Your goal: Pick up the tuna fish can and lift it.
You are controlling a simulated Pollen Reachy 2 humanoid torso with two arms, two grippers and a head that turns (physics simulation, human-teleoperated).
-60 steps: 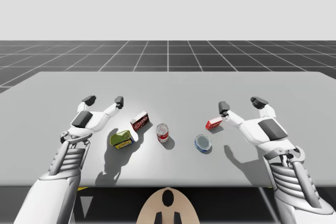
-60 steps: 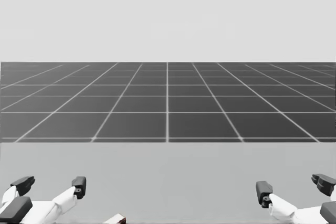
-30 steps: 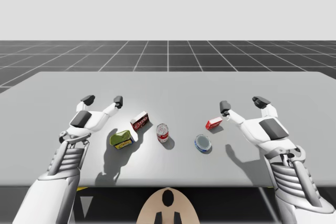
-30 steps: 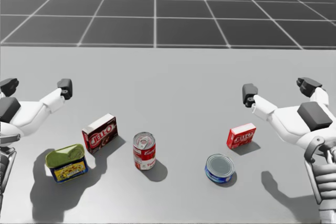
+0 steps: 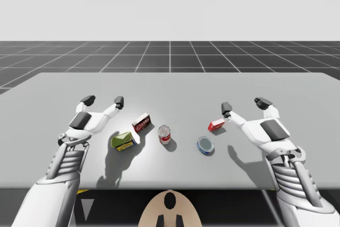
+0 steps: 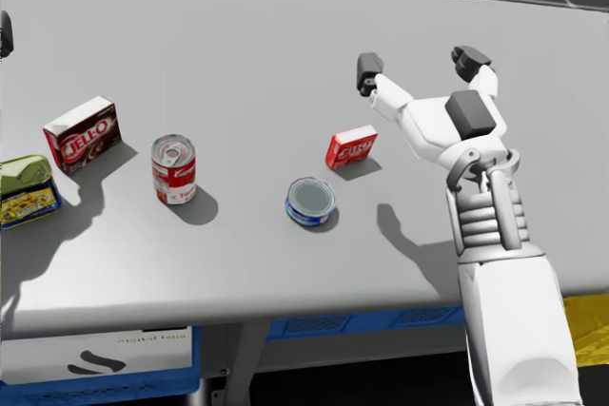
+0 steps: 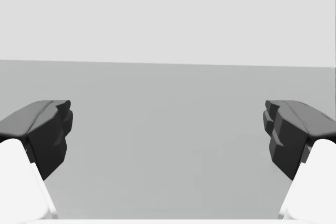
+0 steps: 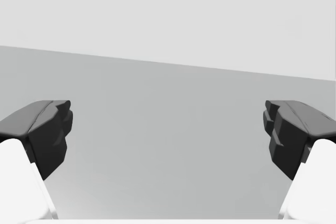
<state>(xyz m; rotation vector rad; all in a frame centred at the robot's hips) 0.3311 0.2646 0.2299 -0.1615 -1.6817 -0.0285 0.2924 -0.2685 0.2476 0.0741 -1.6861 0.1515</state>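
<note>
My right gripper (image 5: 243, 105) is hovering over the right side of the flat grey table (image 5: 175, 86). Its two dark fingers are spread wide apart and aren't gripping anything. Looking along it from the wrist, bare table top is showing between the fingers.

A small red cardboard box (image 6: 351, 147) is lying just beside that gripper's inner finger, on my side of it, and I can't tell if they're touching. The low round blue tuna can with the silver lid (image 6: 310, 202) is sitting flat on the table a bit closer to me than the red box and slightly toward the middle. It's near the red box but apart from it, and no finger is touching it.

Going further left, a red-and-white soup can (image 6: 173, 168) is standing upright around the middle. Past that, a dark brown-and-white box (image 6: 83, 133) is resting on the table, and a yellow tin with a green lid (image 6: 24, 190) is lying nearest my left arm.

My left gripper (image 5: 103, 101) is hanging above the left side, fingers also wide apart and holding nothing.
</note>
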